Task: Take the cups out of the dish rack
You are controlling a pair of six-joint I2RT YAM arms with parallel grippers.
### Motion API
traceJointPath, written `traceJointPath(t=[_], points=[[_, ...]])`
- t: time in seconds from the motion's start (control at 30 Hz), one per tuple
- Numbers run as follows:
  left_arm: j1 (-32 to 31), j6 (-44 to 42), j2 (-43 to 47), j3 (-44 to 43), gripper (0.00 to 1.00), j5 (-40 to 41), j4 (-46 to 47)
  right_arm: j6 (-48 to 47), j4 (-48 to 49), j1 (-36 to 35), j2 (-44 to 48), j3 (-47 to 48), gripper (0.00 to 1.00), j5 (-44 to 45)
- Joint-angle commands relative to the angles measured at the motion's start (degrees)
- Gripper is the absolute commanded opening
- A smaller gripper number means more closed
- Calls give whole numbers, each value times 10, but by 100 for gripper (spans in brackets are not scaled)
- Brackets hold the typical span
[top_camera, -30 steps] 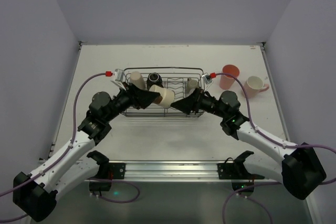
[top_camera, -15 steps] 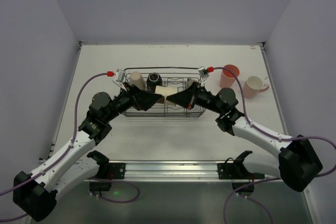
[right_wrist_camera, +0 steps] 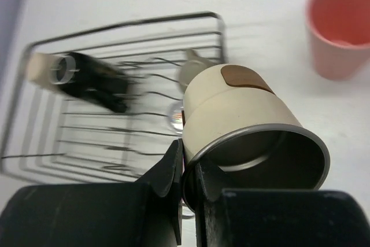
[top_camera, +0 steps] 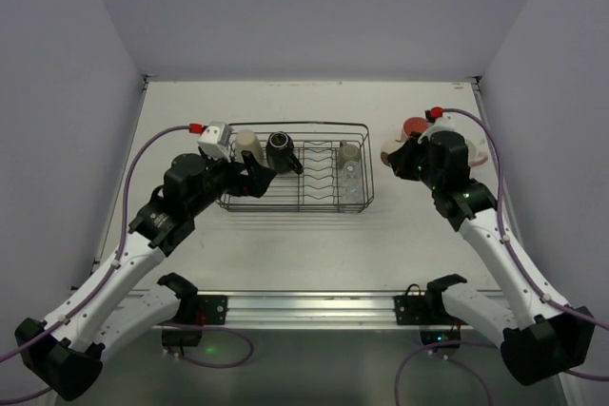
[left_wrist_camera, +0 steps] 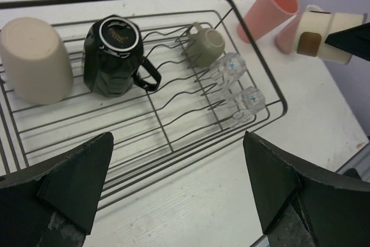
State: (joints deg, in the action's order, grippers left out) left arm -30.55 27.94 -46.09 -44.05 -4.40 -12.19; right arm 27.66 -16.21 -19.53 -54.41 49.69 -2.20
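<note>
The dark wire dish rack (top_camera: 304,124) stands mid-table. In it are a tan cup (top_camera: 249,146), a black mug (top_camera: 283,149), a small grey-olive cup (top_camera: 349,152) and two clear glasses (top_camera: 352,178). My left gripper (top_camera: 255,178) hovers open over the rack's near left side, its jaws wide apart with nothing between them (left_wrist_camera: 176,189). My right gripper (top_camera: 404,159) is shut on the rim of a cream cup (right_wrist_camera: 237,111), held in the air just right of the rack. A coral-pink tumbler (right_wrist_camera: 338,33) and a pale pink mug (left_wrist_camera: 287,37) stand on the table behind it.
White walls close in the table on the left, back and right. A metal rail (top_camera: 304,306) with both arm bases runs along the near edge. Bare tabletop (top_camera: 314,244) lies between the rack and the rail. Cables loop off both wrists.
The cream cup passed from my left gripper to my right over the rack. My right gripper shut on it and carried it right; the left one opened and drew back left.
</note>
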Motion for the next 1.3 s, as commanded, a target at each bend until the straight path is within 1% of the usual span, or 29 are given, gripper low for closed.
traceJointPath(t=[0.0,0.07,0.1,0.2,0.23,0.37,0.43,0.47,0.57,0.6,0.67,0.7,0.77,0.8,0.87,0.9,1.0,1.13,1.2,1.27], points=[[0,-40,-18,-17,98,34,-45,-72,-116,29,-52,18,0,87],[0,-36,-32,-27,98,39,-44,-75,-117,36,-82,28,0,92],[-1,-34,-37,-32,98,41,-40,-75,-116,37,-118,37,0,97],[-1,-27,-55,-35,98,70,-24,-76,-116,37,-180,56,0,105],[-3,-25,-59,-33,98,73,-20,-78,-116,37,-218,69,0,113],[-9,-25,-90,-30,98,102,-6,-85,-117,38,-280,92,0,128],[-13,-27,-98,-31,98,124,-3,-87,-118,38,-294,100,1,131],[-14,-28,-106,-33,98,133,-2,-88,-118,38,-303,102,2,131],[-15,-34,-124,-44,98,165,3,-93,-118,38,-324,109,14,133],[-15,-34,-131,-51,98,183,4,-96,-120,38,-329,111,21,134],[-15,-39,-151,-59,98,205,3,-96,-120,38,-334,112,25,132],[-15,-39,-158,-62,98,225,7,-96,-121,38,-330,112,29,125],[-15,-39,-180,-67,98,234,11,-96,-112,38,-319,105,31,115],[-14,-39,-186,-69,98,239,20,-96,-110,38,-310,103,38,112],[-15,-36,-209,-75,98,244,27,-94,-107,38,-283,99,48,101],[-15,-35,-218,-83,97,249,36,-91,-105,38,-272,96,54,99],[-14,-38,-253,-106,96,253,45,-87,-88,37,-215,81,64,81],[-15,-42,-293,-123,94,186,85,-66,-42,33,-116,30,69,33],[-17,-42,-310,-142,94,161,89,-55,-15,30,-89,1,74,22],[-19,-47,-335,-155,95,159,89,-50,10,27,-58,-16,77,-13]])
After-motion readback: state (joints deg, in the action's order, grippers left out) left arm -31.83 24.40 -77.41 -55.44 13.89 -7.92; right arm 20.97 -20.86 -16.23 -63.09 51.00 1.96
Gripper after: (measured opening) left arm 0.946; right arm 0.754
